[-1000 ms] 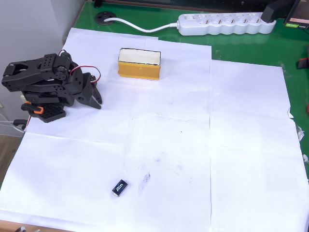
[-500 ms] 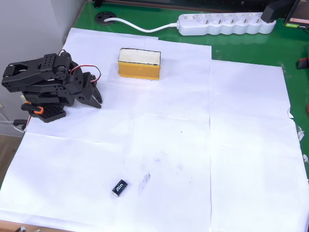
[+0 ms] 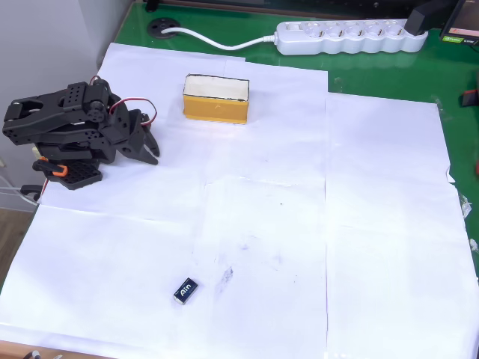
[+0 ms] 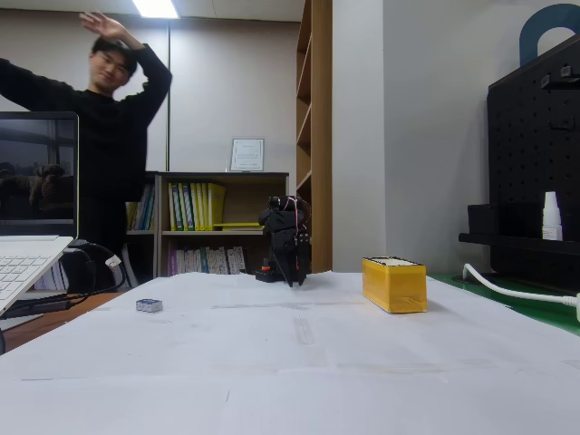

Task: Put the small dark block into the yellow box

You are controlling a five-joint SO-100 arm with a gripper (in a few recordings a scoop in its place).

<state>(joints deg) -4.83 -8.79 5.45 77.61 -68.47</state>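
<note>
One person [image 4: 109,136] with raised arms stands behind the bench in the fixed view. From overhead, the claw [image 3: 150,149] sits folded at the paper's left edge; whether its jaws are spread is unclear. The small dark block [image 3: 185,289] lies well apart from it, toward the near edge. The yellow box [image 3: 215,99] stands near the claw.

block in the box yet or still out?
Out. The block lies flat on the white paper, far from the yellow box and the tool.
</note>
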